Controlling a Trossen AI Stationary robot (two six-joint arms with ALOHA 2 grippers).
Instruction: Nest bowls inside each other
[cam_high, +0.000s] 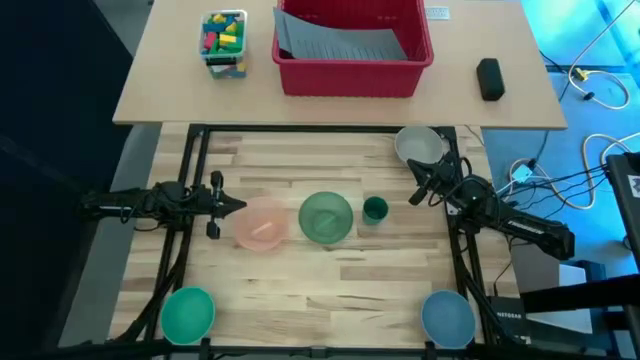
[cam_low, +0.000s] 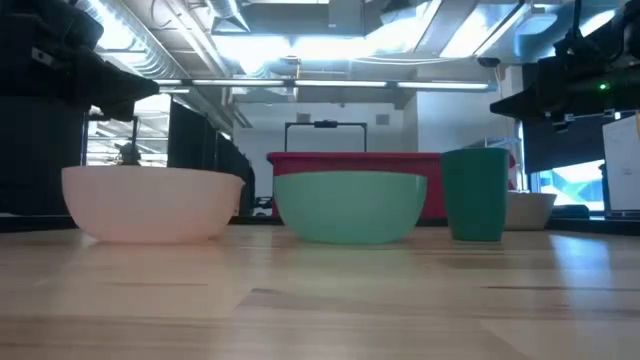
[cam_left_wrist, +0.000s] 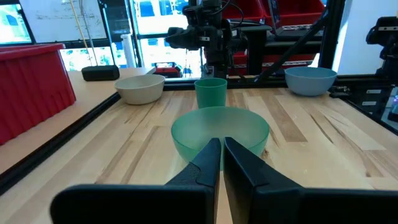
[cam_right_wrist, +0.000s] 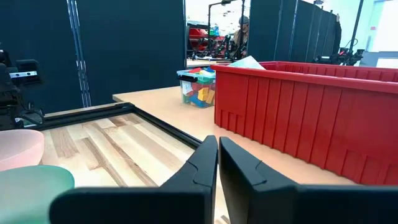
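From my left wrist camera, the left gripper fills the bottom of the frame, its two dark fingers pressed together and pointing at the pale green bowl at centre. Just behind that bowl stands the green cup, upright. A grey-white bowl sits at upper left of centre, with a black block beyond it on the paler table. The red bin takes the left edge. At upper right rests a blue bowl. The other arm hangs at top centre, behind the cup, before bright windows.
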